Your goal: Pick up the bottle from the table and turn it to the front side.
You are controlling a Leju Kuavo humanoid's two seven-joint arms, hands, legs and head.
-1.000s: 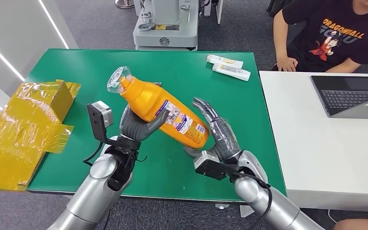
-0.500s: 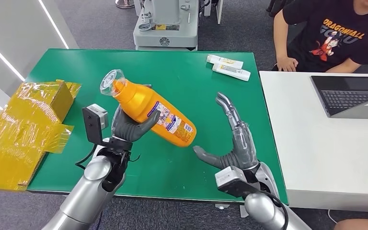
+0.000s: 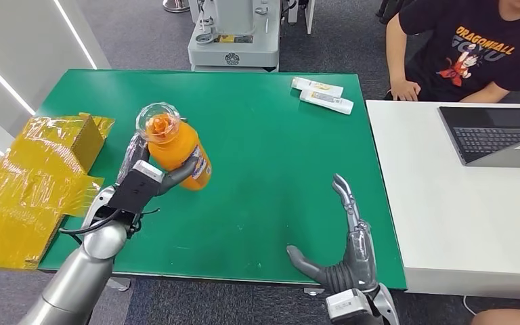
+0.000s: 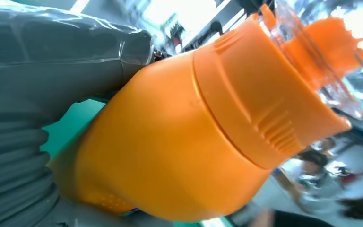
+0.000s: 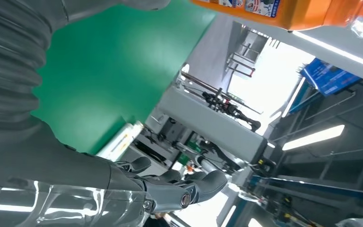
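Orange plastic, clear cap toward my head camera: the bottle (image 3: 174, 150) stands nearly upright above the left half of the green bench (image 3: 271, 142), gripped around its body by my left robot hand (image 3: 137, 186), thumb wrapped across the side facing me. A strip of its printed label shows on the side turned toward my right. My right robot hand (image 3: 344, 254) holds nothing, fingers spread wide, raised near the bench's front edge and well apart from the bottle.

I judge the pick-up done and the turning step in hand. The next move, as I read it, carries the bottle in the left grip further left, toward the yellow wrapping.

The head view gives the layout: two white tubes (image 3: 321, 95) at the far edge of the bench, crumpled yellow wrapping (image 3: 34, 179) to my left, a seated person (image 3: 470, 47) beside a laptop (image 3: 497, 135). The left wrist view adds the ribbed orange collar (image 4: 264, 101) under the cap. The right wrist view catches the label's underside (image 5: 250, 5).
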